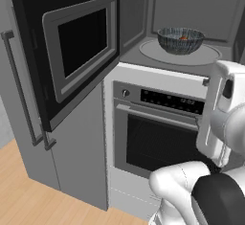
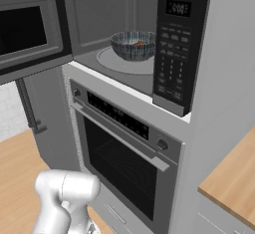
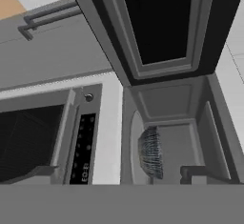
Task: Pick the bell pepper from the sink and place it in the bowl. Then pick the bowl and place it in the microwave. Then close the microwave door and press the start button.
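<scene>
bowl (image 1: 181, 40): upright, mouth up, on the turntable (image 1: 210, 55) inside the microwave (image 2: 94, 24)
gripper: finger tips barely visible, spread can't be told, holding nothing seen
bell pepper (image 1: 183, 38): in bowl
microwave door (image 1: 67, 47): swung open leftward

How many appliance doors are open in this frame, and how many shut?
4 doors in view. The microwave door is swung wide open to the left, and the bowl sits on the turntable inside. The oven door below and the two tall fridge doors at the left are shut. Others may lie outside the views.
</scene>
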Available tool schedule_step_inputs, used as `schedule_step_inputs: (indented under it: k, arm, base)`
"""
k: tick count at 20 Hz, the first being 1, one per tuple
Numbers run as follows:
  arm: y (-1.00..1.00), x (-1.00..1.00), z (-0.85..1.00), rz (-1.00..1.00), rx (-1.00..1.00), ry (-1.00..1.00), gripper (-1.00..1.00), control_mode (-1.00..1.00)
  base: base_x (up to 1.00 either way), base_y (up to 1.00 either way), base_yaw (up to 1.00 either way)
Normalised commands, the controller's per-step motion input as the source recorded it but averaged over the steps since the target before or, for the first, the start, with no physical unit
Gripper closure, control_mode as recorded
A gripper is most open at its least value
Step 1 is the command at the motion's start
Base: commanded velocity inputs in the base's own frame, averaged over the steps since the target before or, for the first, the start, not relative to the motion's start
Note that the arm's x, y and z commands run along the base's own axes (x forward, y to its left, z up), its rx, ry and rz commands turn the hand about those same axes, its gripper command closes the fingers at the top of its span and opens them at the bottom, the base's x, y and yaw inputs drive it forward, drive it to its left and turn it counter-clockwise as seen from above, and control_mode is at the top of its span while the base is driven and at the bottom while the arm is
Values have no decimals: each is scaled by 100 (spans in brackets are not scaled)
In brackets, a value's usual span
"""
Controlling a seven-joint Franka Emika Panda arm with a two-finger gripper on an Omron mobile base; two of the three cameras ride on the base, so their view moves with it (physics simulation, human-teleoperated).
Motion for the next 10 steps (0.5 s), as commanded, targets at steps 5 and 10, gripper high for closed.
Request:
schedule_step_inputs:
  k: [5,10]
  arm:
    - [98,-54,-26,-1,6,-13,-100,-100]
    - [100,-16,-19,-2,0,-16,-100,-100]
  base:
    - [0,0,0]
    - [0,0,0]
